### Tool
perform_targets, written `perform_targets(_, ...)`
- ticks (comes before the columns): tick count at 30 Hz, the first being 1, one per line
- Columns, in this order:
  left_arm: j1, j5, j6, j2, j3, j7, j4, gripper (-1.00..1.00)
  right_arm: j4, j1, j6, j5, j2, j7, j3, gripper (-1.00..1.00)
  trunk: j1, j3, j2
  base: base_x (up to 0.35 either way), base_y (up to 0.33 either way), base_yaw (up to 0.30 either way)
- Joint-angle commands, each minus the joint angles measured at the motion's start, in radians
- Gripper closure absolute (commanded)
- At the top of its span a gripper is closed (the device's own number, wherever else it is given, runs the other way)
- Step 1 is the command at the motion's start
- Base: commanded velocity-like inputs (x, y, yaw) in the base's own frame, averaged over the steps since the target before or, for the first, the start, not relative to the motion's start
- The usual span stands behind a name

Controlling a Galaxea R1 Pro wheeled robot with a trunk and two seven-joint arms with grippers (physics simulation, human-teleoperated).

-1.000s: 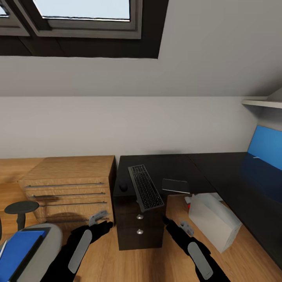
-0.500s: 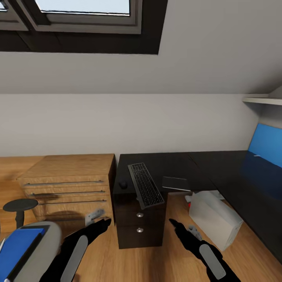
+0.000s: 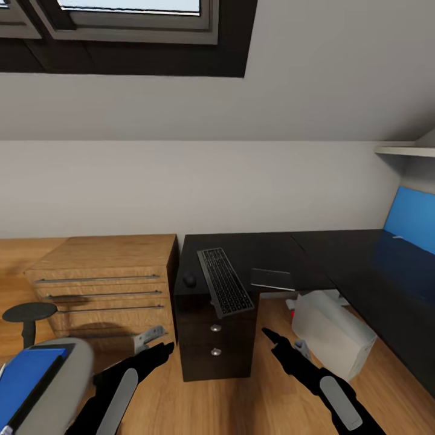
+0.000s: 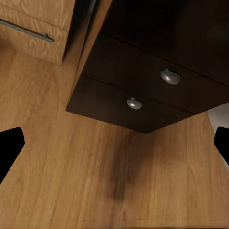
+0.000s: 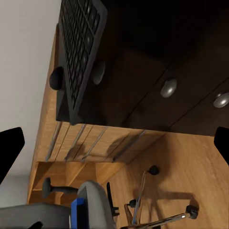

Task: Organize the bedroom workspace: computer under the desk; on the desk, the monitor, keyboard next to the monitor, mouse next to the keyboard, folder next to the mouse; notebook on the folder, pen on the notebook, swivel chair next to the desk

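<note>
Hovering empty and spread open before the desk (image 3: 338, 266): left gripper (image 4: 114, 143), right gripper (image 5: 114, 143). Overhanging the desk's front edge: keyboard (image 3: 224, 289), mouse (image 3: 190, 280) lying beside.

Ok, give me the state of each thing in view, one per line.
keyboard: on desk, near end overhanging the front edge
mouse: on desk, left of keyboard
notebook: flat on desk
computer: on floor under desk
folder: on swivel chair
drawers: closed
left gripper: open, empty
right gripper: open, empty
</note>
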Motion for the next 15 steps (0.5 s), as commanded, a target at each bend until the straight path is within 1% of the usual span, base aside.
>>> perform_targets(1, -0.001, 0.011, 0.002, 0.0, -0.003, 0.009, -0.001, -1.0, 0.0, -0.001, 0.004, -0.008, -0.002, 0.002, 0.002, -1.0, 0.004, -0.004, -0.008, 0.0, 0.0, 0.0)
perform_targets(15, -0.001, 0.008, 0.001, -0.001, -0.021, 0.01, 0.015, -1.0, 0.0, -0.001, 0.004, -0.003, -0.006, 0.019, 0.004, -1.0, 0.058, -0.048, -0.106, 0.0, 0.0, 0.0)
